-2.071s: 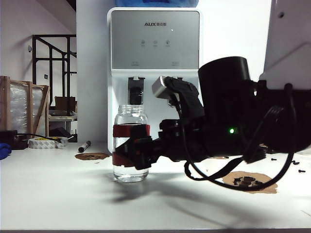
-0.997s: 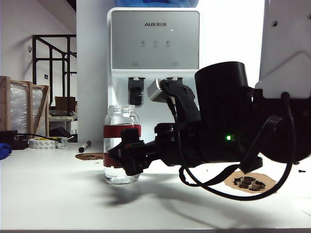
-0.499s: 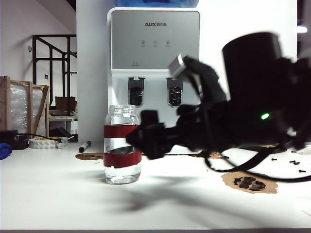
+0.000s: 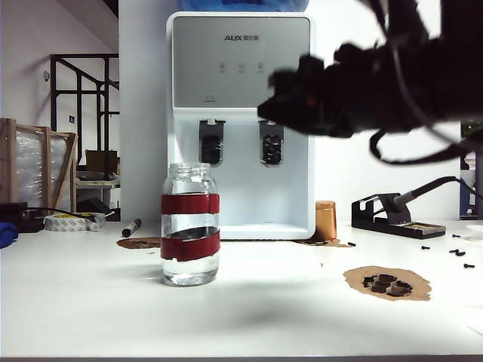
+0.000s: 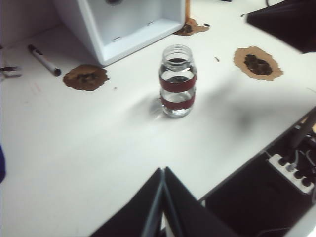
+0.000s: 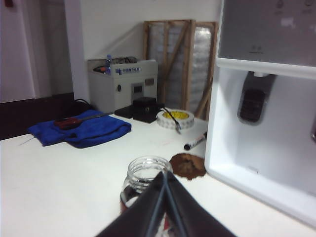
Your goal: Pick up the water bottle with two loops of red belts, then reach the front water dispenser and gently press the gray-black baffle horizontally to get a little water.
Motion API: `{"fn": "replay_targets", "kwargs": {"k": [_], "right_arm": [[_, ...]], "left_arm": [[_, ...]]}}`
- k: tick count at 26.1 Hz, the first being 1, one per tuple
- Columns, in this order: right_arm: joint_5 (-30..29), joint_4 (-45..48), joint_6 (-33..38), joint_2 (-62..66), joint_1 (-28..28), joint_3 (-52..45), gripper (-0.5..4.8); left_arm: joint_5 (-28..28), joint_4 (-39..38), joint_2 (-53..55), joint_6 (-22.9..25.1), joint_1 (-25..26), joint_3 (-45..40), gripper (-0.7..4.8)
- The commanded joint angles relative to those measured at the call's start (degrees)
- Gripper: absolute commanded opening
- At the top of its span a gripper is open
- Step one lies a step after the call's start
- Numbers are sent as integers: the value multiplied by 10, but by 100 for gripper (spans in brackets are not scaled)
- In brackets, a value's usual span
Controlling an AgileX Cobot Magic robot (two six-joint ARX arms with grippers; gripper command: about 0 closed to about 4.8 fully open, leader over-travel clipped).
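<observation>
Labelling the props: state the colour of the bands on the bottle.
Dark red, two bands round the clear bottle; clearest in the exterior view.

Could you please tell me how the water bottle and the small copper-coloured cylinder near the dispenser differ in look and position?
The water bottle is clear glass with two dark-red bands and a narrow open neck; the copper cylinder is opaque and plain. The bottle looks larger and stands out in front of the water dispenser; the cylinder stands beside the dispenser's base. Both stand upright on the white table, untouched.
</observation>
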Motion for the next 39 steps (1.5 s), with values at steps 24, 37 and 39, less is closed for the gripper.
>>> {"fn": "replay_targets", "kwargs": {"k": [24, 37, 39], "right_arm": [[22, -738, 9, -612, 2, 2, -2], [8, -770, 29, -616, 2, -3, -1], [9, -767, 33, -616, 2, -3, -1]], "left_arm": [[-201, 166, 1, -46, 2, -99, -5], [-276, 263, 1, -49, 4, -157, -5], [-278, 267, 1, -49, 4, -158, -5]]}}
